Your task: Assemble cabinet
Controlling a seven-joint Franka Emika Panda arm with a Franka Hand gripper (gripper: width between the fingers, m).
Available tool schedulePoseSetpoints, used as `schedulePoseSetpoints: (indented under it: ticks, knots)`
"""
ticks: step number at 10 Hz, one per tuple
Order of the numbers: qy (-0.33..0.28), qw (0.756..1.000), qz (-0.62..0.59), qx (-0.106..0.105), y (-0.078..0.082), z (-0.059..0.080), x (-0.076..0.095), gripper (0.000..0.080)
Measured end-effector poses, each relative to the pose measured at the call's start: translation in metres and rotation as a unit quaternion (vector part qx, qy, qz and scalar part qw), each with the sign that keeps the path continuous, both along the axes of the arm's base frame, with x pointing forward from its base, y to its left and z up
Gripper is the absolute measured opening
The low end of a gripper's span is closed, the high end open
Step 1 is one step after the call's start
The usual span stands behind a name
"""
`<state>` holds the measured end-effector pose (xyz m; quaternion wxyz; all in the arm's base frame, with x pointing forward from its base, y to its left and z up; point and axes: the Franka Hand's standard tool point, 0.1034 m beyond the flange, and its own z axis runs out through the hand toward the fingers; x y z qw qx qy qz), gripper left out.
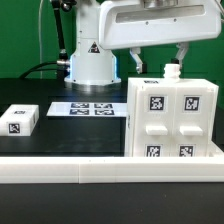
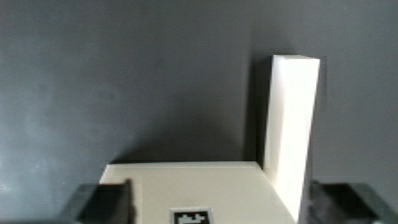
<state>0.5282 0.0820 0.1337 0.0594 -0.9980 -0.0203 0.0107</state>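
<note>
Hovering above the cabinet [image 1: 170, 115], the gripper [image 1: 158, 58] has its two fingers [image 1: 136, 58] partly open and holds nothing. One finger stands toward each side of the box's top. A small white stub [image 1: 172, 70] juts from that top near the finger on the exterior view's right; whether they touch cannot be told.

In the wrist view the gripper [image 2: 228, 205] shows both dark fingers [image 2: 111, 200] flanking a flat white tagged surface of the cabinet [image 2: 196, 185]. A long white slab [image 2: 294, 110] stretches on from it over the dark table.

The cabinet stands upright at the exterior view's right, near the front. Its facing side carries two tall tagged panels [image 1: 157, 112], side by side, each with a jutting handle between its tags.

The black table [image 1: 60, 140] also bears the marker board [image 1: 88, 108], lying flat at centre beside the cabinet. A small tagged white block [image 1: 20, 120] lies well apart at the exterior view's left. A long white rail [image 1: 100, 172] runs across the near edge. The arm's white base [image 1: 92, 55] stands at the far side, with green backdrop [image 1: 25, 30] behind.
</note>
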Motion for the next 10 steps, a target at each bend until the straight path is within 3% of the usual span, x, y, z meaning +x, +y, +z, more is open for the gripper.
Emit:
schedulePoseSetpoints:
  ticks: [1,2,3,5,7,9,10]
  knots:
    - [0.0,1.0,0.0,0.0,0.0,0.0,0.0,0.0581]
    - [0.0,1.0,0.0,0.0,0.0,-0.001,-0.001,0.0741]
    - [0.001,1.0,-0.001,-0.001,-0.001,-0.004,-0.006,0.0781]
    - [0.002,1.0,-0.004,-0.006,-0.009,-0.014,-0.027,0.0796]
    - [0.004,1.0,-0.009,-0.01,-0.033,-0.026,-0.051,0.0797]
    - [0.007,1.0,-0.009,-0.013,-0.052,-0.034,-0.061,0.0797]
    - [0.006,1.0,-0.009,-0.013,-0.051,-0.033,-0.06,0.0797]
